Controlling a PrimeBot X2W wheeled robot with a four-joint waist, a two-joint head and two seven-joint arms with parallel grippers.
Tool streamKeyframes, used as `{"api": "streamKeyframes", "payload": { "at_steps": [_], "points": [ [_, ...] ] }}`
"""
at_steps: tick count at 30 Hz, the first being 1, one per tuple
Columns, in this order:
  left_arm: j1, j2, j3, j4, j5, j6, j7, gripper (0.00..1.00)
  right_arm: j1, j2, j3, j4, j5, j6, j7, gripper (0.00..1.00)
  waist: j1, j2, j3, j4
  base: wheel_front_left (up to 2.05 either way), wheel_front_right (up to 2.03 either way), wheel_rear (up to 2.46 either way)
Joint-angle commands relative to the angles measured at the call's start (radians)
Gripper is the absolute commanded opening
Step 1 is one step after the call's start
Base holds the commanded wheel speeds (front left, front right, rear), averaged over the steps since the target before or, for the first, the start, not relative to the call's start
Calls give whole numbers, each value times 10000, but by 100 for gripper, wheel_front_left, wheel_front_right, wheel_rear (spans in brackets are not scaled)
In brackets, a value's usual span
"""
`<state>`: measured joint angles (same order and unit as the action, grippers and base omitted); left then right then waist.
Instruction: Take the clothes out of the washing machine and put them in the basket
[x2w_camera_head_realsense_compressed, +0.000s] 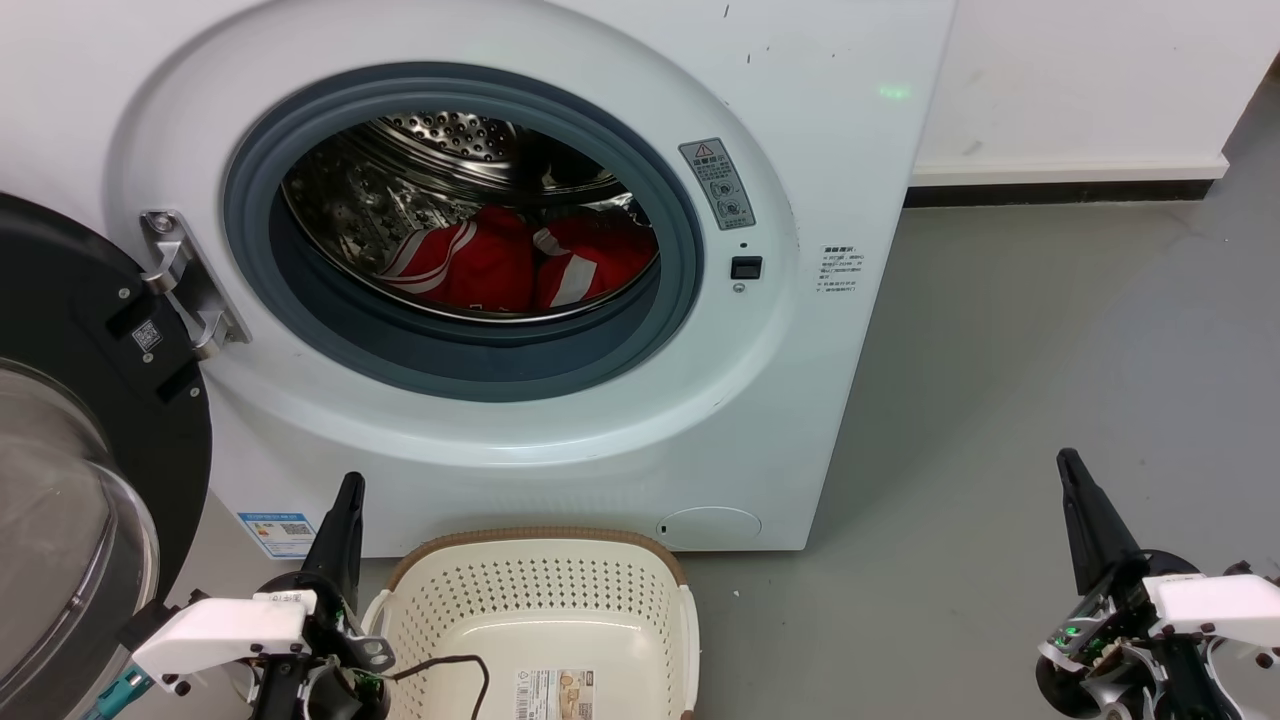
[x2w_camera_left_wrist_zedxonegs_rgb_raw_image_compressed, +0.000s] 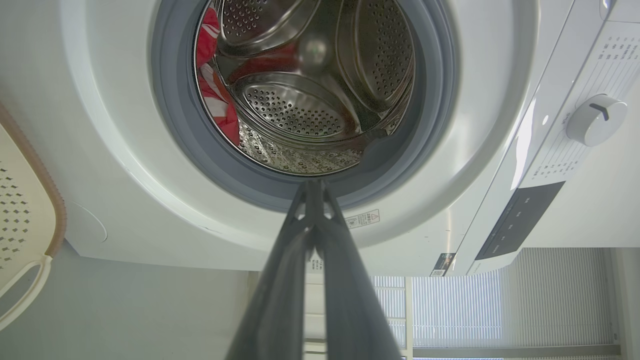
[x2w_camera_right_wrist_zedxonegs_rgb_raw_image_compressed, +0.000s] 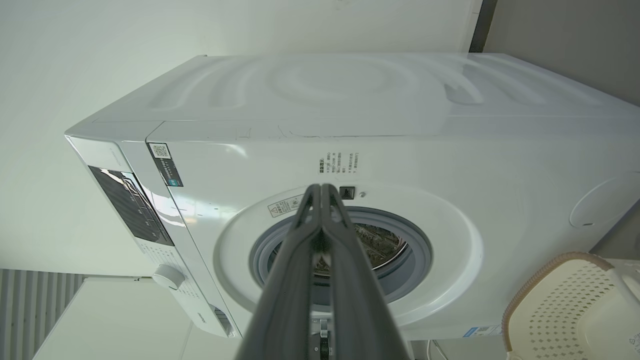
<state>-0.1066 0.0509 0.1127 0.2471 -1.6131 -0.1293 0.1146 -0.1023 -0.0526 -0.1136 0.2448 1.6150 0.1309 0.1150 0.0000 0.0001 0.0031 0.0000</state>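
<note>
Both arms sit low in front of the washing machine (x2w_camera_head_realsense_compressed: 700, 420). The left hand (x2w_camera_head_realsense_compressed: 347, 500) rises just left of the basket (x2w_camera_head_realsense_compressed: 535, 540) and the right hand (x2w_camera_head_realsense_compressed: 1075, 480) stands well off to the right over the grey floor (x2w_camera_head_realsense_compressed: 1000, 350). Each hand points up at the machine front with its two dark fingers pressed together, empty. The door (x2w_camera_head_realsense_compressed: 90, 330) hangs wide open on the left. The clothes (x2w_camera_head_realsense_compressed: 500, 265), red with white stripes, lie at the bottom of the steel drum. The basket stands on the floor touching the machine's foot. A grey warning sticker (x2w_camera_head_realsense_compressed: 717, 183) with a triangle sits right of the porthole and a blue-edged QR label (x2w_camera_head_realsense_compressed: 280, 532) sits low on the front, but their print is too small to read. The paper label (x2w_camera_head_realsense_compressed: 553, 693) on the basket's bottom is also unreadable.
</note>
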Motion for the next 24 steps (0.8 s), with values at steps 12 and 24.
{"api": "streamKeyframes", "payload": {
  "at_steps": [12,24],
  "points": [
    [389,-28,-104,305,56,12,-166,100,366,8,122,295,-49,-2,-151,100,0,-1,6,-4,0,0,0],
    [532,-23,7,206,579,7,-753,100,455,10,377,-48,-591,-2,-740,100,0,-1,29,-42,0,0,0]
  ]
}}
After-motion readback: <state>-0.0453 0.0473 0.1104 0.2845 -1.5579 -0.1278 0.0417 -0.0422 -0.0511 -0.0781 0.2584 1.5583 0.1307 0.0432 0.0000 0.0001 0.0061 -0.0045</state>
